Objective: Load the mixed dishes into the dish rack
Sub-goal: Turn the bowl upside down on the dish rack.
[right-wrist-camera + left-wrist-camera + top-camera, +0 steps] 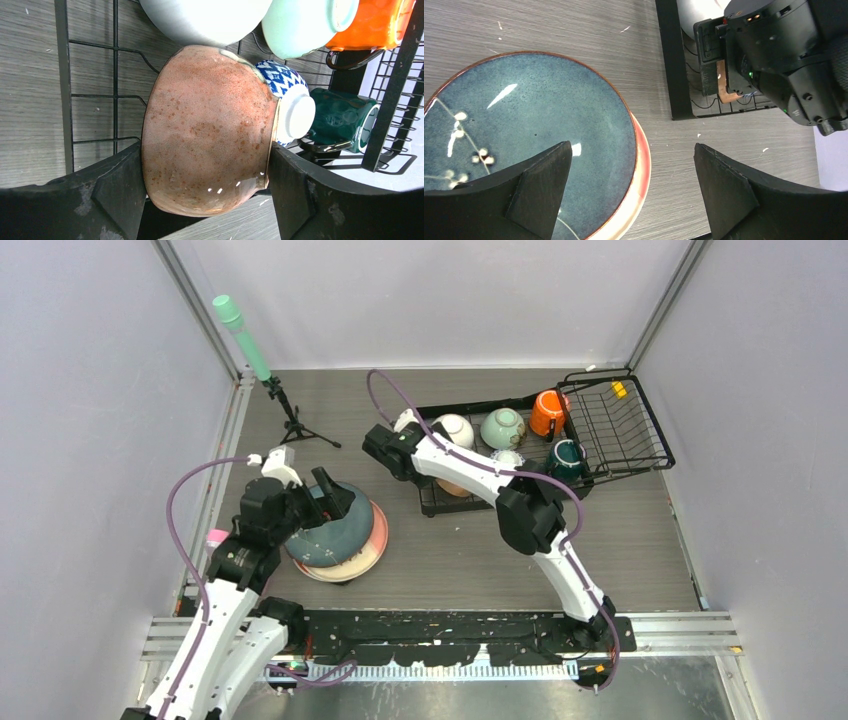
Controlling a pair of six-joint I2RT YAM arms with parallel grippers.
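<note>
The brown bowl (210, 130) lies on its side at the front edge of the dish rack (640, 430), with my right gripper (205, 157) shut on its base and rim. Behind it in the rack's tray sit a white bowl (455, 428), a mint-green bowl (502, 427), a blue-patterned bowl (282, 80), an orange mug (548, 412) and a dark teal mug (566, 458). The dark teal speckled plate (524, 130) rests on the pink plate (641, 165) on the table at the left. My left gripper (632, 145) hangs open over the plates' right rim, one finger above the teal plate, the other above bare table.
A mint-green cylinder on a black tripod (245, 335) stands at the back left. A small pink cup (216, 537) sits by the left wall beside the left arm. The rack's slotted basket is at the far right, and walls close in both sides.
</note>
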